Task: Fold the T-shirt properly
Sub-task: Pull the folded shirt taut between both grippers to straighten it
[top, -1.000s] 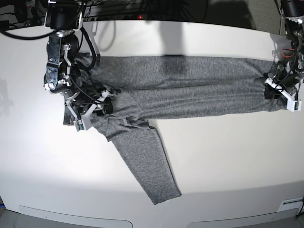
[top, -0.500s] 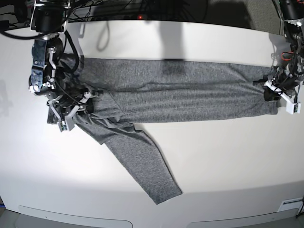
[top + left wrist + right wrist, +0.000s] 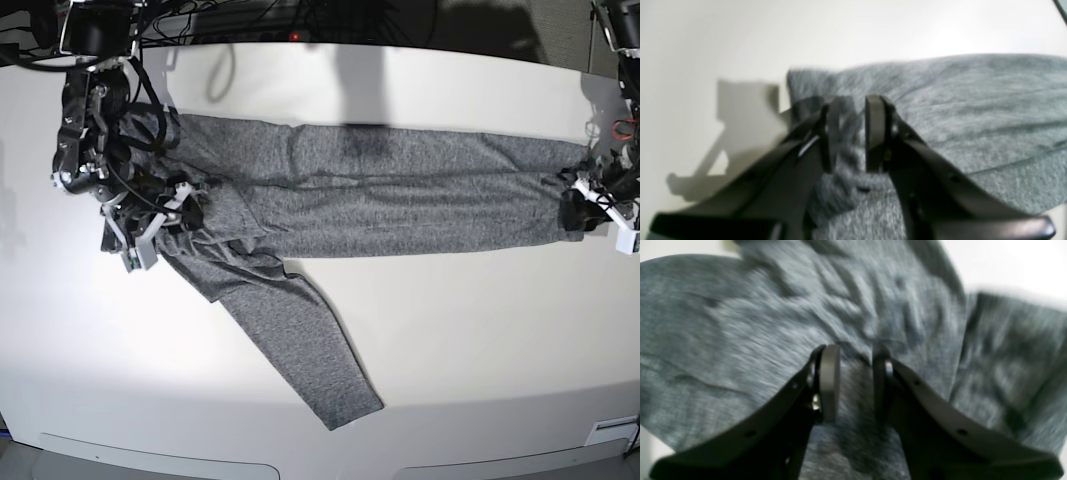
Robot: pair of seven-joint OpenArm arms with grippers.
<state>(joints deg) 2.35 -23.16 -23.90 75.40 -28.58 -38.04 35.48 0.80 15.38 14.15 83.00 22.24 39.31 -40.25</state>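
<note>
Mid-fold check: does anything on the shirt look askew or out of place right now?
Yes. The T-shirt lies stretched in a long band between the left gripper and the right gripper, but one sleeve trails out at an angle toward the table's front edge, unfolded. The fabric is bunched and wrinkled by the right gripper.

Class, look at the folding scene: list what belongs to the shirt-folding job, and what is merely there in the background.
Part of the job:
- T-shirt, grey, stretched across the table
- left tool, open above one end of it
- right tool, open above the other end

Just there:
- table, white
- cables behind the far edge
</note>
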